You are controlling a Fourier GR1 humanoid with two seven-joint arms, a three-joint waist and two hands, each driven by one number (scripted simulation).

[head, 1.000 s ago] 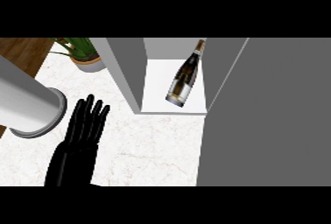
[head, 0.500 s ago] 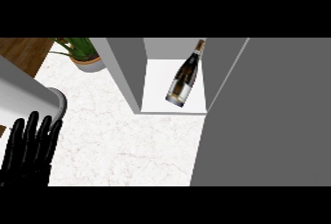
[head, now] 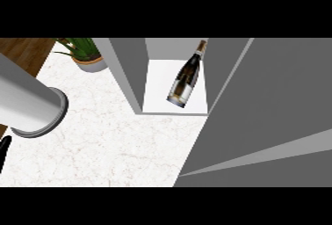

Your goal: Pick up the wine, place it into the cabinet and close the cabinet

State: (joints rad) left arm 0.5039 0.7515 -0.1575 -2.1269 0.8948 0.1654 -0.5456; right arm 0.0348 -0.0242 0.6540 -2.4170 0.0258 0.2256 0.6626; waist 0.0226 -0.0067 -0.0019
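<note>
White marbled counter (head: pixel 117 145), potted plant (head: pixel 88 55) at back, wooden floor (head: pixel 23 50) beyond

White marble counter (head: pixel 117 145); potted plant (head: pixel 88 55) at far-left corner, cabinet (head: pixel 130 74) standing beside it; wine (head: pixel 186 77) on cabinet floor.

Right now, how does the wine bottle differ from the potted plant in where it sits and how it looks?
The wine bottle stands inside the open cabinet on its white shelf; the potted plant stands outside, on the marble counter. The wine bottle is dark, tall and slender; the potted plant is green-leaved in a squat grey pot. Both stand near the counter's far side.
</note>
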